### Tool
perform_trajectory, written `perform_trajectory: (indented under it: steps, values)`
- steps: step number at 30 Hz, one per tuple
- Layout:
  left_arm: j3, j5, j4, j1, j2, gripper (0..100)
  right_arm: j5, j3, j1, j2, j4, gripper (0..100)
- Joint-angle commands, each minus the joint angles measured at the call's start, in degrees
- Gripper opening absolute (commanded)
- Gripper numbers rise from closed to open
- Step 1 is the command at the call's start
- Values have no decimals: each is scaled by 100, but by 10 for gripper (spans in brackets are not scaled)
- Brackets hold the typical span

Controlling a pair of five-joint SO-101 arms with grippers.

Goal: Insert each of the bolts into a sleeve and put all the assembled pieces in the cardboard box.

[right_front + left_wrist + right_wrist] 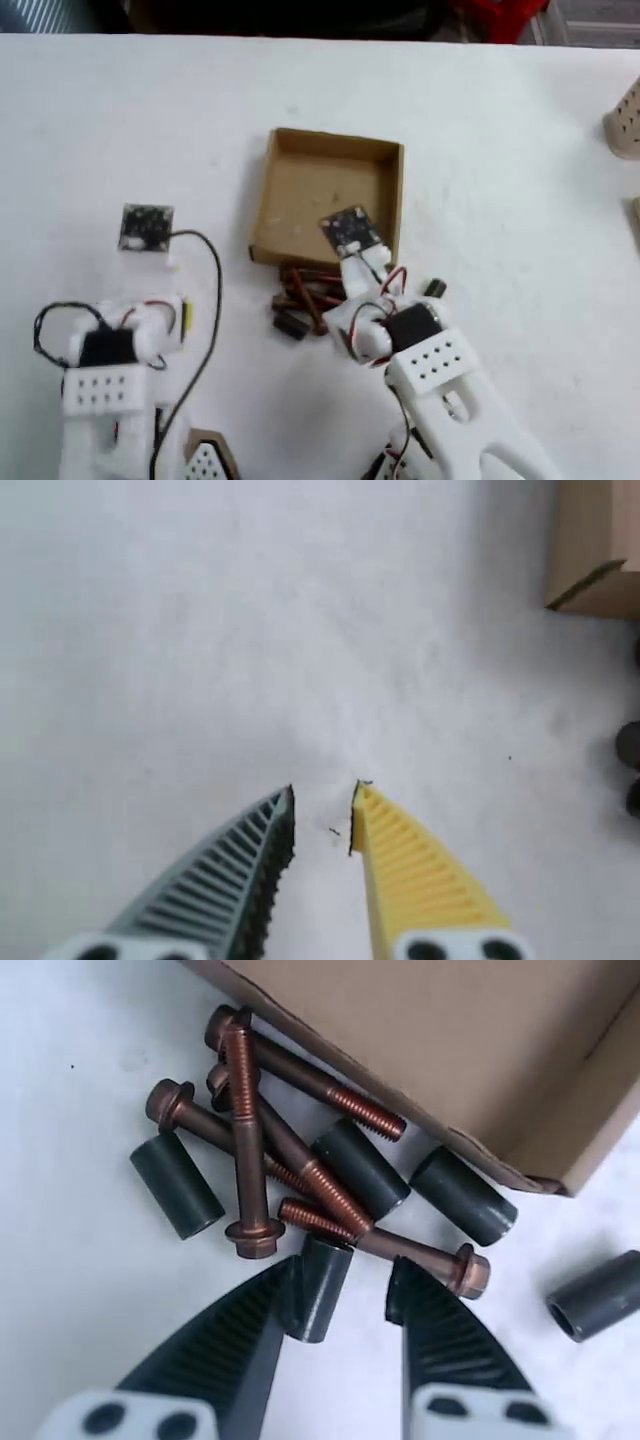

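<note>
White counter [520, 140] carries bolts [243, 1130] and sleeves [175, 1185] heaped just beside the box [450, 1040]; right pincer [345, 1278], spread, straddles one sleeve [318, 1300] there and should close squarely mid-body, clear of adjoining bolts; left pincer [322, 808] spread, empty.

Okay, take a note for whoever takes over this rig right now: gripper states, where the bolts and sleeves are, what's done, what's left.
Left gripper: open, holding nothing, over the bare white table.
Right gripper: open, straddling one dark grey cylindrical sleeve, not clamped.
Copper-coloured flanged bolts and the other dark sleeves lie loose in a pile beside the open brown cardboard box.
Done: nothing; no bolt is sleeved.
Left: every insertion, then boxing all pieces.
</note>
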State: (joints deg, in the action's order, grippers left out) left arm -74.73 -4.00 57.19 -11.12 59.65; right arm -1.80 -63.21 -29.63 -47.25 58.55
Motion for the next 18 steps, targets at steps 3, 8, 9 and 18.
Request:
perform_trajectory:
  steps: [3,8,9,18]
  values:
    - [62,62,-1749,92,-1789,134,62,18,-92,207,-171,131]
    - [387,62,-1398,110,-2026,222,-26,62,-84,418,4,131]
    - [387,62,-1371,110,-2026,235,-158,62,-84,418,22,131]
    - [387,62,-1398,119,-2026,245,-308,9,-127,479,101,136]
